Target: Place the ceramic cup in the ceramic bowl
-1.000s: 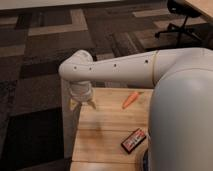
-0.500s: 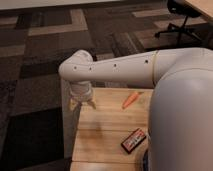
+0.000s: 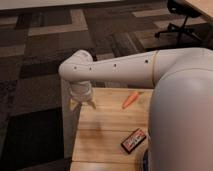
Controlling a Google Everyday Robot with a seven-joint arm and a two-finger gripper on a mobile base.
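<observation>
My gripper [image 3: 83, 102] hangs down from the white arm [image 3: 120, 70] over the far left corner of the wooden table [image 3: 105, 130]. The arm reaches in from the right across the table's back edge. No ceramic cup shows apart from the gripper; it is hidden or out of view. The ceramic bowl is almost wholly hidden behind my white body [image 3: 182, 115]; only a thin dark bluish sliver [image 3: 143, 159] shows at the bottom edge and I cannot tell if it is the bowl.
An orange carrot [image 3: 129, 100] lies near the table's back edge, right of the gripper. A black-and-red packet [image 3: 133, 140] lies near the front. Dark patterned carpet surrounds the table. An office chair base [image 3: 177, 27] stands at the far right.
</observation>
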